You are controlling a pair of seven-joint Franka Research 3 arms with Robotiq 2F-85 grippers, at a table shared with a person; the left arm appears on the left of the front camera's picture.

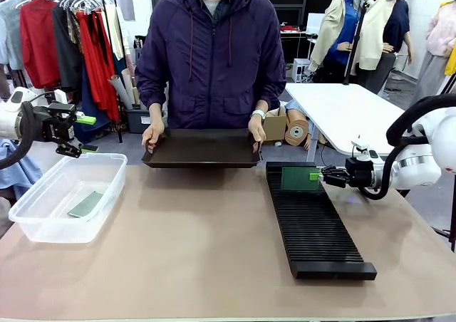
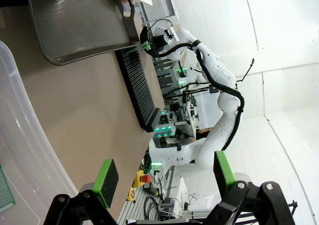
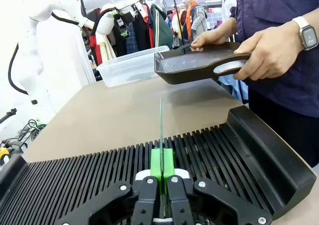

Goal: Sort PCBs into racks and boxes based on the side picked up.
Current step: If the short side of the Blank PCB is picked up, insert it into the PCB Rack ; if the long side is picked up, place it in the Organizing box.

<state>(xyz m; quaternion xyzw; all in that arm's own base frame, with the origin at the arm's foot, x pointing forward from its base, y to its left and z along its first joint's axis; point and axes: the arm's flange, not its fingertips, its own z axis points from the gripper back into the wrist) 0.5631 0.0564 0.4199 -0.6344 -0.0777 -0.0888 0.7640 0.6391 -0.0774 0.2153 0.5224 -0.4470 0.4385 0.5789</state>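
— Look at the right gripper (image 1: 318,175): its fingers are pinched tight on a PCB (image 1: 296,177), holding it on edge over the far end of the rack (image 1: 313,222).

— In the right wrist view the PCB (image 3: 161,130) is a thin green line rising straight out of the green pads (image 3: 156,166). Is it in a slot yet?

— I can't tell whether the lower edge is seated or just above the ribs. It does seem lined up with one groove.

— Then I'd say keep it dead upright, lower it straight into that groove, and only let go once the edge is resting at the bottom. Tilt it and it will bridge two ribs.

— And draw back along the board's plane afterwards, so the pads don't drag it over.

— What about the left gripper (image 1: 80,133)?

— Fingers wide apart, nothing between them, hanging above the far edge of the box (image 1: 43,226). One board (image 1: 86,204) lies flat on the bottom of the box.

— The person (image 1: 211,51) is holding the black tray (image 1: 201,151) up off the table with both hands, just left of the rack's far end.

— Close to the right arm, so I'd keep its withdrawal low and short.
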